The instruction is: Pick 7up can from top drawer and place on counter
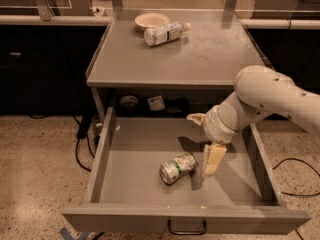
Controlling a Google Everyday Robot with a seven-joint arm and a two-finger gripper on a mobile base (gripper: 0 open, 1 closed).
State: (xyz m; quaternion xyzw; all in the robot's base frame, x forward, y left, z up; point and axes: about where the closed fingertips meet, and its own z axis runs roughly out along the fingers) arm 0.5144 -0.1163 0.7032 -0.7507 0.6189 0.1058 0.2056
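The 7up can [177, 168] lies on its side on the floor of the open top drawer [131, 154], near the middle front. My gripper [204, 139] hangs inside the drawer just right of the can, open and empty. One pale finger [213, 159] reaches down beside the can's right end without clearly touching it; the other [196, 118] points left, higher up. The grey counter [205, 59] is the cabinet top behind and above the drawer. The white arm comes in from the right.
A white-capped plastic bottle [164, 34] lies on the counter's back left beside a shallow pale bowl [151, 20]. The drawer's dark pull handle [186, 229] is at its front. Cables [82, 149] trail on the speckled floor to the left.
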